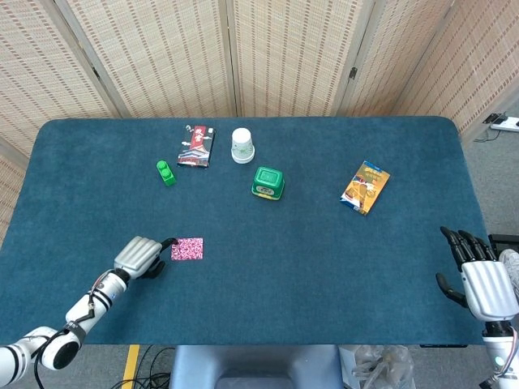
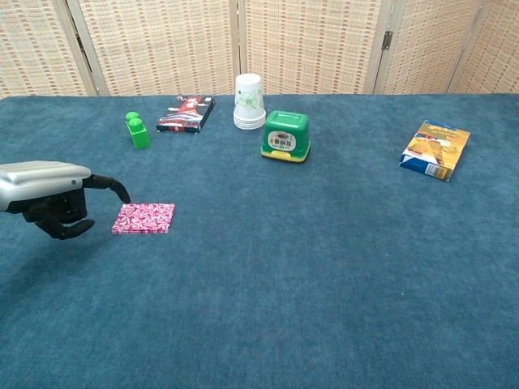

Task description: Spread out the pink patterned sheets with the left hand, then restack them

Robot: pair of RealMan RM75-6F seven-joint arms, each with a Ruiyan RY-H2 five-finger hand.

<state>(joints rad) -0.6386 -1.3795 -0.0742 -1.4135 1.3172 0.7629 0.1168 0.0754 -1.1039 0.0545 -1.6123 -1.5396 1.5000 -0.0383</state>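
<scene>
Only our head view shows the right hand (image 1: 477,274), spread empty lower right; left hand (image 2: 50,199), curled, fingertip beside pink sheets (image 2: 143,218).

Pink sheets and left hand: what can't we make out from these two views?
- Sheet count: the pink patterned sheets read as one flat stack, edges too small to separate, both views.
- Contact: the left hand has one finger at the stack's left edge; touching or just short, cannot tell.
- Right hand: head view only; the chest view does not show it.
- Print on the orange box: too small.
</scene>
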